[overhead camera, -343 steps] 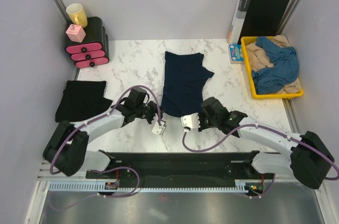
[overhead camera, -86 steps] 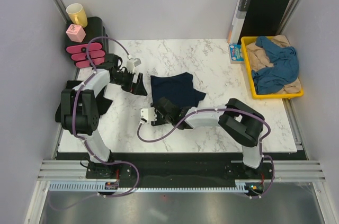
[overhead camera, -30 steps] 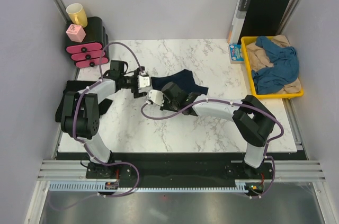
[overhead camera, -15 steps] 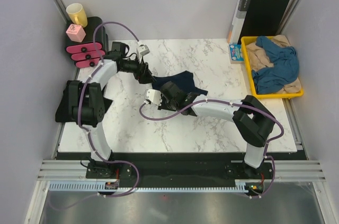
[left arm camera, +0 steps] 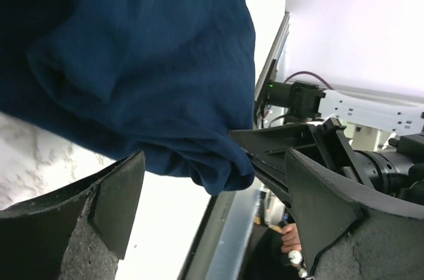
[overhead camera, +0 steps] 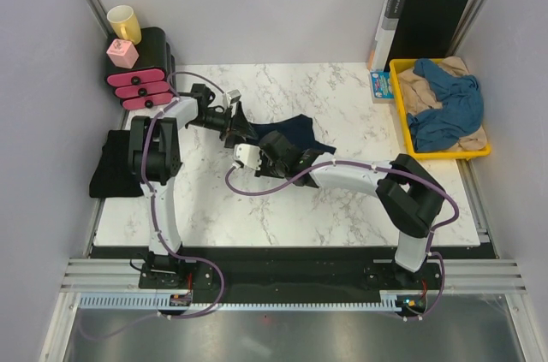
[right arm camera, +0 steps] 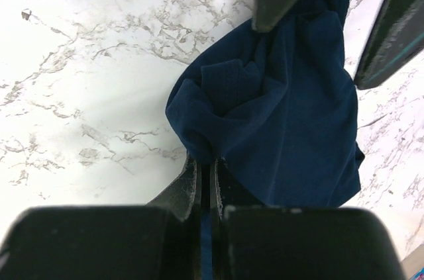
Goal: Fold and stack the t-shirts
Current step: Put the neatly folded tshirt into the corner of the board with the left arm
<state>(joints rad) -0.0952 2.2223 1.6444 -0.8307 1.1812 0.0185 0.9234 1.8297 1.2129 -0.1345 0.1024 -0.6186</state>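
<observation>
A dark navy t-shirt lies bunched near the middle of the marble table. My right gripper is shut on a fold at its near left edge; in the right wrist view the fingers pinch the cloth. My left gripper stands open at the shirt's left edge. In the left wrist view a hanging corner of the shirt lies between the spread pads. A folded black t-shirt lies at the left. Medium-blue and beige t-shirts fill the tray.
A yellow tray sits at the right edge with a black orange-edged folder standing behind it. A pink-drawered black unit with a yellow mug and pink cube stands at the back left.
My left gripper opened and turned, and is now at the shirt's left edge. The right gripper let go and took a new hold; the shirt went from spread out to bunched up.
</observation>
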